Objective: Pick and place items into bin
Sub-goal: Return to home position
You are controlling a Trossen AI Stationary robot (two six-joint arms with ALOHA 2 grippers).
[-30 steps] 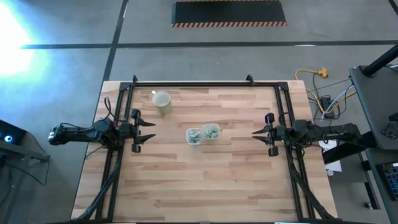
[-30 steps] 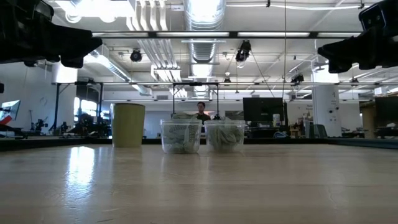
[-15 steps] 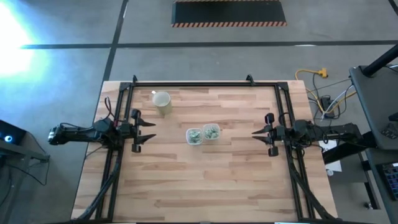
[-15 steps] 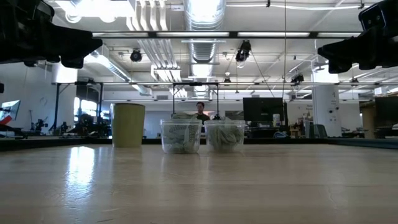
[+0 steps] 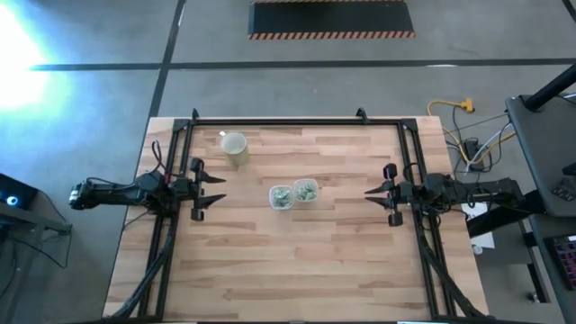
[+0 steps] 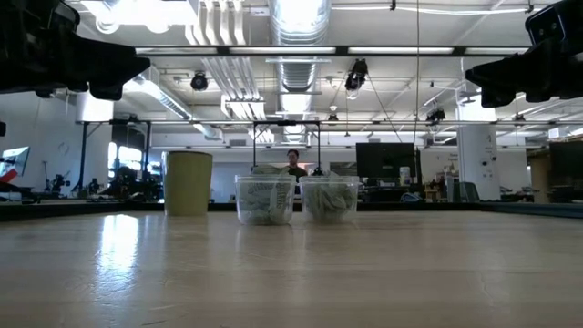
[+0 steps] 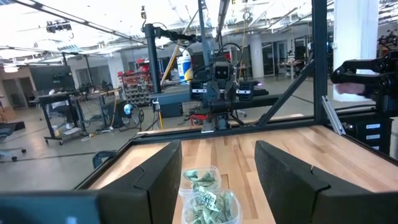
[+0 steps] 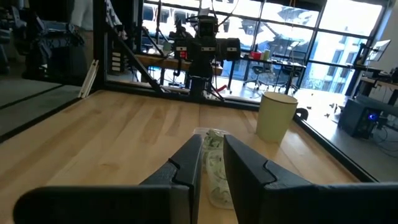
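The items are small pale green-and-white crinkly wrapped pieces that fill two small clear bins standing side by side at the table's middle: the left bin [image 5: 281, 196] [image 6: 265, 199] and the right bin [image 5: 306, 190] [image 6: 329, 198]. My left gripper [image 5: 220, 190] [image 7: 217, 149] hangs partly open above the table's left edge, pointing at the bins [image 7: 208, 205]. My right gripper [image 5: 367, 192] [image 8: 212, 146] hangs above the right edge, pointing at them [image 8: 214, 162], its fingers a narrow gap apart. Both are empty and well clear of the bins.
A beige cup [image 5: 235, 148] [image 6: 189, 182] [image 8: 277, 116] stands upright at the far left of the table. A black frame [image 5: 288, 120] runs along the far edge and both sides. Bare wood lies between the bins and each gripper. A person [image 6: 294, 162] shows far behind the table.
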